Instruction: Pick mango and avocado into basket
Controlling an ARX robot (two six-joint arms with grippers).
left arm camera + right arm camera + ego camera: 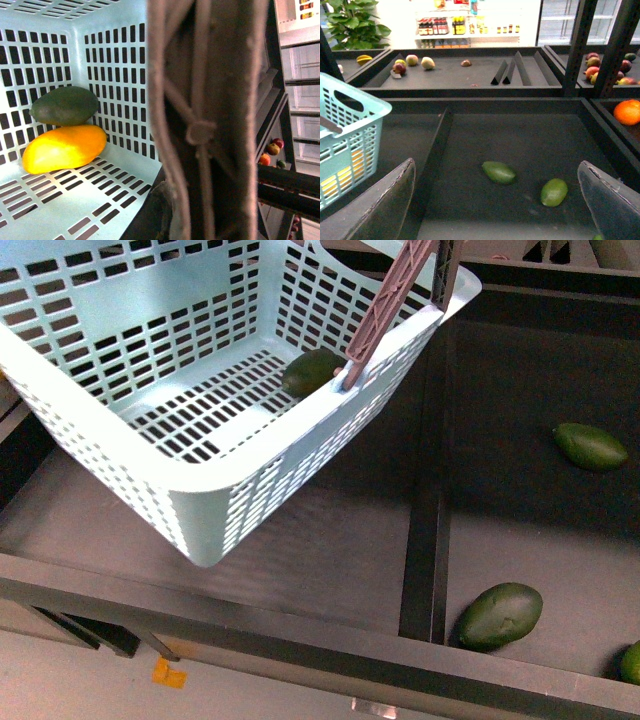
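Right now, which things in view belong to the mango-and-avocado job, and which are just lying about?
Part of the job:
- basket, handle close before the left wrist camera
- mango, inside the basket
- avocado, resting on the mango

Lying about:
- loose avocados in the bin right of the basket
- orange in a side bin
- open right gripper, holding nothing

A dark display table (330, 570) is split into bins by a black divider (425, 540). In the right bin lie loose green fruits: one near the front edge (500, 614), one further back (591, 446), and a sliver of a third at the corner (630, 662). An orange (627, 111) sits in a bin to the side. Behind, another bin holds scattered small fruits (412, 61), with a leafy plant (350, 22) and shelves of bottles (445, 25) beyond.
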